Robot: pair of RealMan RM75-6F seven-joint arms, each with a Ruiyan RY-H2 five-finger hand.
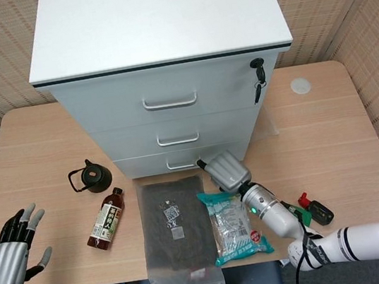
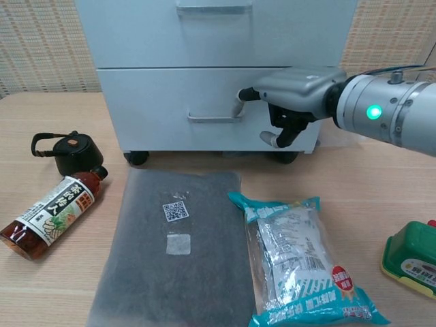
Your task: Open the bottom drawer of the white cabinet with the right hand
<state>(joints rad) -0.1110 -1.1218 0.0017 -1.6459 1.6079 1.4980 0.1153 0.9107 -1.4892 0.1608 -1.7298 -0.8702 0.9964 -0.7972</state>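
The white cabinet (image 1: 163, 60) stands at the back middle of the table, and its bottom drawer (image 2: 163, 102) is closed. In the chest view my right hand (image 2: 294, 99) hovers in front of that drawer's right half. One outstretched fingertip (image 2: 243, 95) touches the right end of the drawer handle (image 2: 214, 118), and the other fingers curl inward around nothing. The head view shows the same right hand (image 1: 226, 171) just right of the handle (image 1: 180, 163). My left hand (image 1: 9, 251) is open with fingers spread at the table's front left edge.
A grey bag (image 2: 174, 252) and a teal snack packet (image 2: 300, 266) lie just in front of the cabinet. A black kettle (image 2: 68, 153) and a bottle (image 2: 51, 211) are on the left. A green and red item (image 2: 412, 259) sits at the right. A key (image 1: 258, 74) hangs in the top drawer's lock.
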